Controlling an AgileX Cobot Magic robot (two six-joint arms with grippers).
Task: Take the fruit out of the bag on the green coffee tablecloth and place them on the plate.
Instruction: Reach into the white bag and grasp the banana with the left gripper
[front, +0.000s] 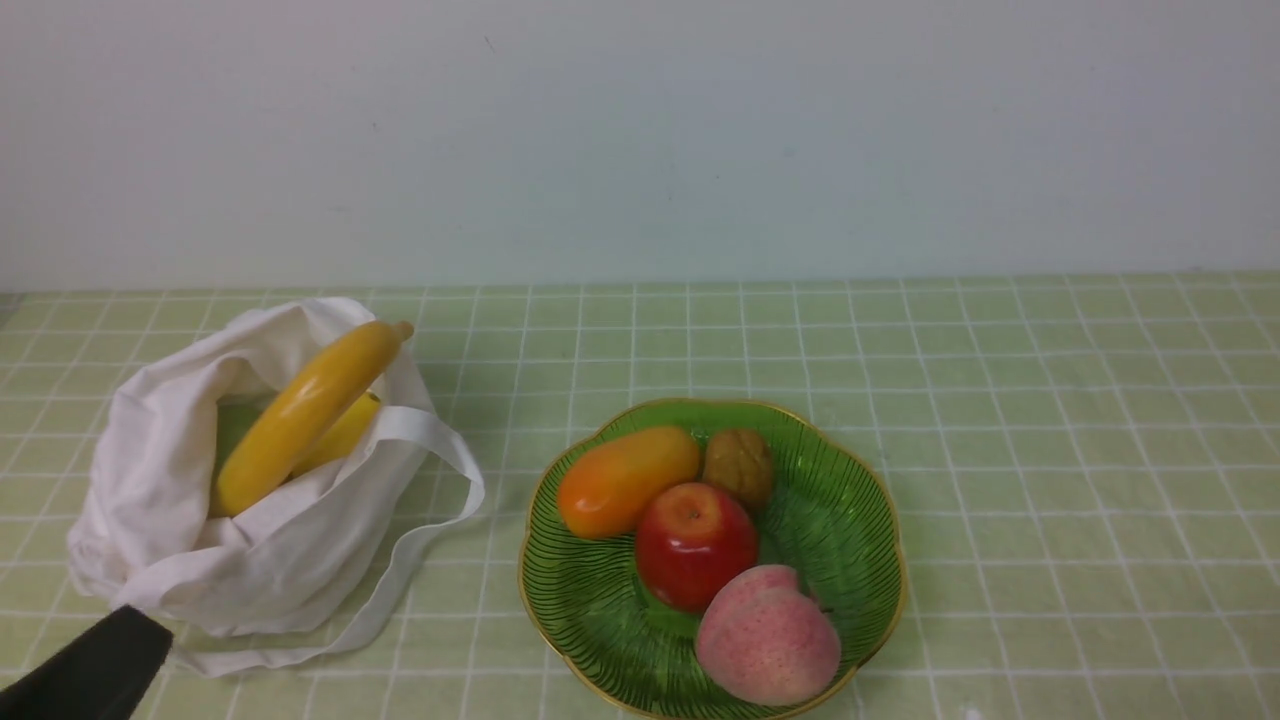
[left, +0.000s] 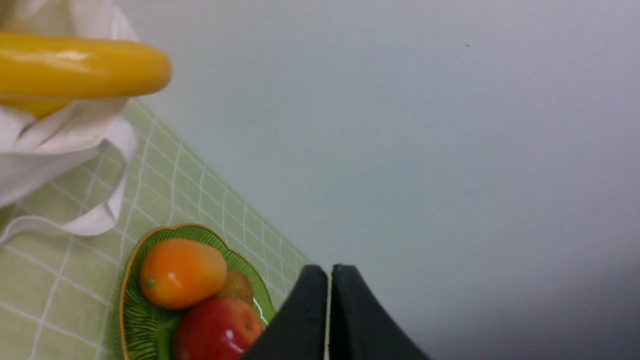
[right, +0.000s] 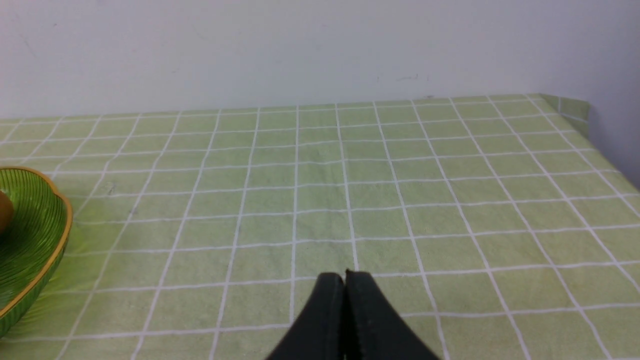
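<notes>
**On the desk: fruit partly unloaded, both pincers shut and empty**

On the green coffee tablecloth (front: 1000, 400) the white cloth bag (front: 160, 520) sits slumped at the robot's left, its mouth gaping upward and one strap handle (front: 440, 450) looped out toward the plate. A long yellow banana (front: 300, 410) leans out of the opening, propped on the bag's rim, with a second yellow fruit (front: 350, 425) tucked beneath it; a patch of green deeper inside may be another fruit, but this cannot be confirmed.

Just beside the bag stands the green glass plate (front: 850, 490), gold-rimmed. It carries an orange oblong fruit (front: 625, 480), a red apple (front: 695, 545), a pink peach (front: 765, 635) and a brown walnut-like piece (front: 740, 465), crowded together, leaving bare glass mainly toward its right side.

Left pincer (left: 329, 272) is clenched on nothing, jaws pressed together, hovering near the bag's lower corner. Right pincer (right: 345, 280) is likewise closed and empty, parked over bare cloth, well apart from the bag.

Judgement: the banana's protruding end offers the readiest hold; the remaining fruit has yet to be moved.
</notes>
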